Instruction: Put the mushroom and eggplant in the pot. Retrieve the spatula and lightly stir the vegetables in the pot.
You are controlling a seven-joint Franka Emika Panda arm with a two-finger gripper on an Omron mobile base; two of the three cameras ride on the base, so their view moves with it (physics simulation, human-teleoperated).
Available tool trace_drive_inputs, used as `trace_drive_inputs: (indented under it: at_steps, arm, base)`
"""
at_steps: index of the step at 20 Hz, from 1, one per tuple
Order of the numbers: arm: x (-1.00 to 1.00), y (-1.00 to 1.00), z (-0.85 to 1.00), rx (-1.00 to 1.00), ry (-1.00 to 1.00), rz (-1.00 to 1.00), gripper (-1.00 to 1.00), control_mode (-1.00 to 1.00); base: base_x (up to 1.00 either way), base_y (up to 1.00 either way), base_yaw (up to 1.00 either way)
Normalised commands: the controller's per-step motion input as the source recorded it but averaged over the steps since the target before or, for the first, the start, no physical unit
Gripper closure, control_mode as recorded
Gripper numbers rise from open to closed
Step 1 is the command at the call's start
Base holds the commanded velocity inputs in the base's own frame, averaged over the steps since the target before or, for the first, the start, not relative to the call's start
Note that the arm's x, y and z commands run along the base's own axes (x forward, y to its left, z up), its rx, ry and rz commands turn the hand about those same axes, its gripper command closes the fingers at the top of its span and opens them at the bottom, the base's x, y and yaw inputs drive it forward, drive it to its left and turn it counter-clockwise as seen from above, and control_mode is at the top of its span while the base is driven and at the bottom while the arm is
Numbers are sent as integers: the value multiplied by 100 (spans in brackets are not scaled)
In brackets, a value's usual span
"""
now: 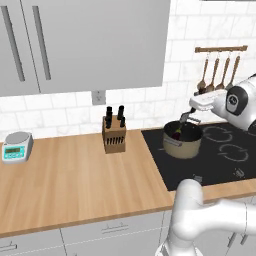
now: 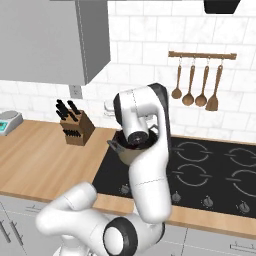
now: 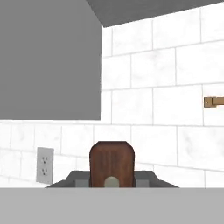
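Claw [image 1: 186, 118] clenched on spatula [image 3: 111, 162], brown handle end-on in hand view, grey blade angled down over pot [image 1: 182, 141] on black cooktop [image 1: 220, 150]. Dark purple eggplant [image 1: 178, 132] glimpsed inside pot; mushroom not made out. Judged as stirring step, vegetables likely already in. Next: lowered blade, small gentle sweeps, kept off pot wall.

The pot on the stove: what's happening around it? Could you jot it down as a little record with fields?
pot: beige, on the black cooktop, rear left burner
in pot: something dark purple, likely the eggplant
gripper: shut on the spatula, above the pot
spatula: brown handle end seen in the hand view
nearby: knife block, kitchen scale on the wooden counter
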Motion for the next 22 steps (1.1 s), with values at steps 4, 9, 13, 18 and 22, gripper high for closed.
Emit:
trace_drive_inputs:
  at_steps: [4,9,13,18,22]
  arm:
    - [39,-36,-34,0,30,-11,100,-100]
    - [43,-24,-12,0,25,-12,100,-100]
    - [29,-3,-20,0,21,-12,100,-100]
    - [36,-4,-26,0,14,-10,100,-100]
    - [30,-16,-41,0,4,-9,100,-100]
  base:
    - [0,0,0]
    - [0,0,0]
    - [0,0,0]
    - [0,0,0]
    - [0,0,0]
